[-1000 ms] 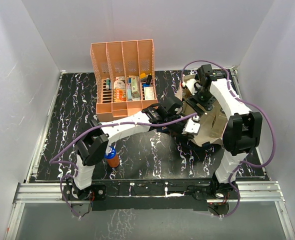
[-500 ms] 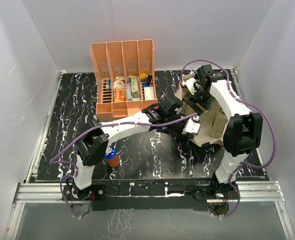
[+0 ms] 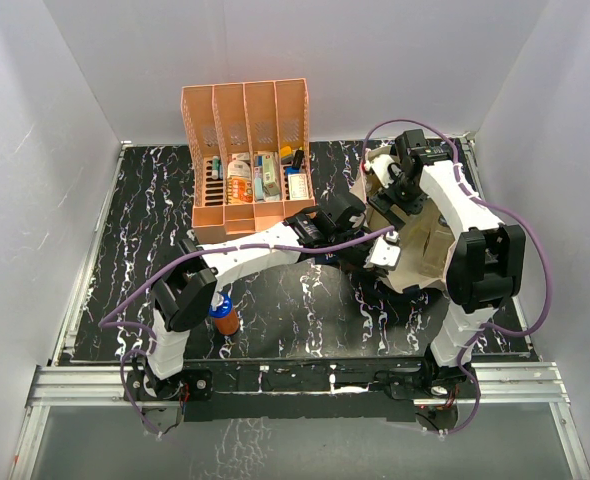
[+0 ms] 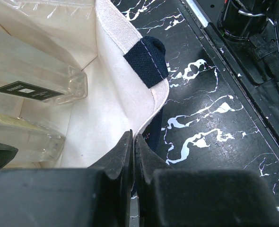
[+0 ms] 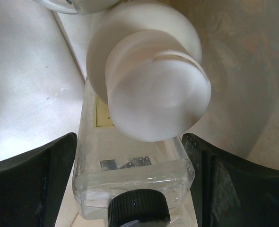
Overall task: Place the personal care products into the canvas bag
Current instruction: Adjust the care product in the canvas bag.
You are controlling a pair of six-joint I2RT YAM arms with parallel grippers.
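**Left claw pinching bag rim, right claw open inside bag**

Left claw [image 4: 134, 141] is fully closed on the bag [image 4: 106, 104] rim. The fabric is pinched between the fingers, just below the navy strap [image 4: 148, 59] end. The bag sits on the right side of the tabletop [image 4: 215, 118], mouth up. Clear bottles [image 4: 35, 78] lie inside against the wall.

Right claw [image 5: 130, 142] is down in the bag, jaws wide apart and gripping nothing that I can see. Past the tips is a round white top [image 5: 153, 90], lying over a dark-capped bottle [image 5: 130, 177]. That one is clear and square, with its cap toward me. I can't tell whether either finger touches them.

Orange bottle [image 3: 225, 318], blue cap, stands on the tabletop beside my left elbow, well apart from the bag. Rack [image 3: 245, 130] is at the back, with small items in its slots.
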